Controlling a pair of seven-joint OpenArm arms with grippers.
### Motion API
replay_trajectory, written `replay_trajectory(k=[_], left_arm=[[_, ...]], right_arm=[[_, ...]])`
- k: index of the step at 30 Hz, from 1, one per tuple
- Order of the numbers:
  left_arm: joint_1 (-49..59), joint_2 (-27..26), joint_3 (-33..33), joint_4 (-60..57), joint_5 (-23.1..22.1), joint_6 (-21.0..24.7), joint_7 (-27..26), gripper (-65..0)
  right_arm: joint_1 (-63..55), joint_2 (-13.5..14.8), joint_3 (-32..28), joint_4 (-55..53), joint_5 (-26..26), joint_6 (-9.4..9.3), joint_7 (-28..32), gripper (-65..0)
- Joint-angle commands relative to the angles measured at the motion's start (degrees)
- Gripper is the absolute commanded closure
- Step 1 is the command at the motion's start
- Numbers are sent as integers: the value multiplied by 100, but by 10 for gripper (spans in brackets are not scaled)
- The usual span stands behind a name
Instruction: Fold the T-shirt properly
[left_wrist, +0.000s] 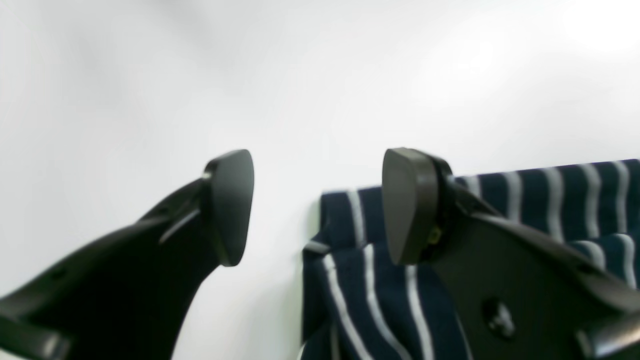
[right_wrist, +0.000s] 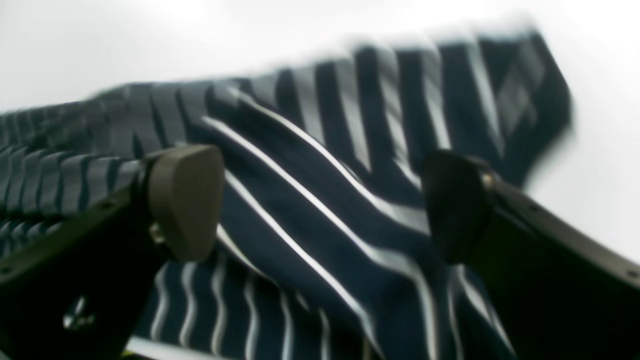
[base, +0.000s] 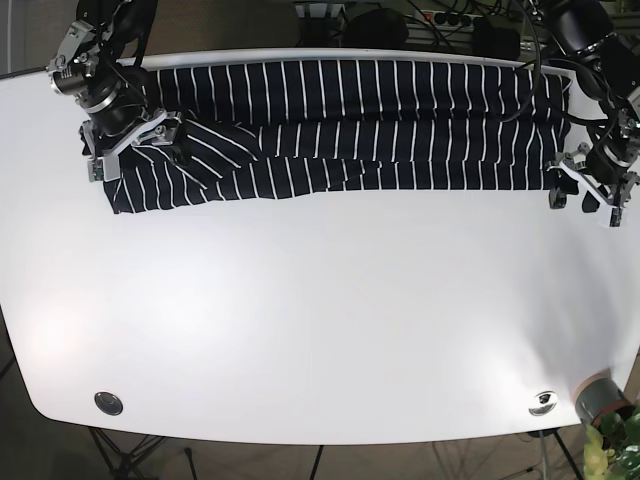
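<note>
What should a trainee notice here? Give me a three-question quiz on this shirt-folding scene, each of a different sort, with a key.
1. True or false: the left gripper is shut on the striped T-shirt.
2. Multiple choice: by the base view, the T-shirt lies along which part of the white table? A. far edge B. near edge C. centre
3. Fill in: the right gripper hangs open over the ____.

Key: 1. False; its jaws stand apart, with one finger over the shirt's edge and the other over bare table. 2. A. 3. T-shirt.
</note>
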Motion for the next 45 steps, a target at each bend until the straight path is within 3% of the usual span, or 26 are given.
replay_trajectory(k=[1, 6, 11, 16, 20, 25, 29, 38, 45], left_arm=[[-36, -85, 70, 443, -92, -8, -131, -378], [281, 29, 439, 1041, -56, -8, -158, -378], [615, 293, 773, 1507, 32, -8, -158, -378], [1063, 521, 888, 1612, 471, -8, -158, -378], [1230, 715, 738, 1392, 796, -8, -158, -378], [1257, 732, 598, 663, 981, -8, -167, -378], [1081, 592, 677, 170, 1007, -8, -465, -378], [290, 345, 800, -867, 1016, -8, -632, -378], [-537, 231, 800, -1614, 1016, -8, -624, -378]], right_arm=[[33, 176, -319, 101, 255, 28, 116, -598], [-20, 238, -864, 92, 237, 2, 116, -598], [-134, 18, -881, 84, -220, -341, 133, -585], [-275, -149, -872, 84, -958, -403, 142, -455], [-310, -158, -864, 75, -1371, -403, 142, -393], [-327, -264, -872, -119, -1846, -412, 142, -393], [-99, -272, -881, -593, -2092, -412, 151, -388], [464, -220, -864, -1560, -2171, -412, 608, -392], [1220, 53, -855, -2255, -2171, -420, 626, -393]])
